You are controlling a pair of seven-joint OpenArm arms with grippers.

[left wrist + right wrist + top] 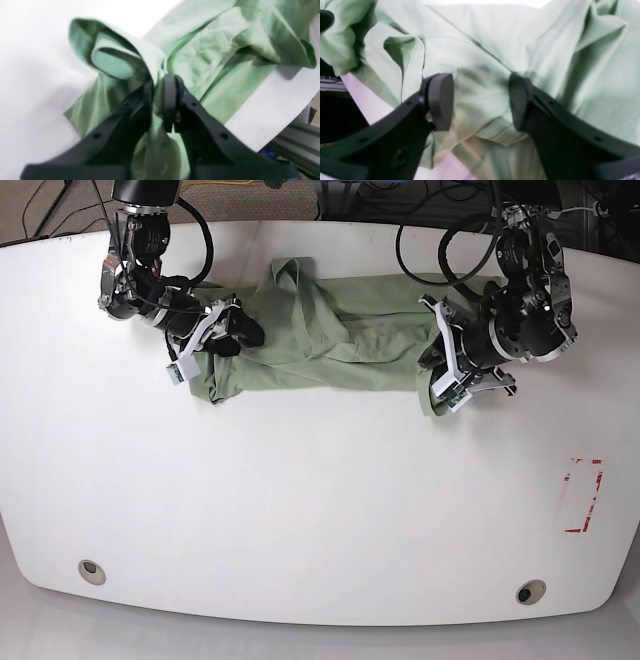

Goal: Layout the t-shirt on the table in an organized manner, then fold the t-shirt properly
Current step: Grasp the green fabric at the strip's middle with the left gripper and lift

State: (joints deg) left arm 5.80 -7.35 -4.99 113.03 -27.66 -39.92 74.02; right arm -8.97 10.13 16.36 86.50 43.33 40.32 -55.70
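The left claw point(160, 100) is clenched on a bunched fold of the t-shirt point(330, 345) at the end on the base view's right. The right claw point(480, 100) stands released, its pads either side of the cloth at the opposite end, gripping nothing yet. Between them the t-shirt lies crumpled in a long band, its long axis running from claw to claw across the far half of the counter point(320, 510). My judgement: spreading depends on the right claw closing, then both drawing apart along that axis.
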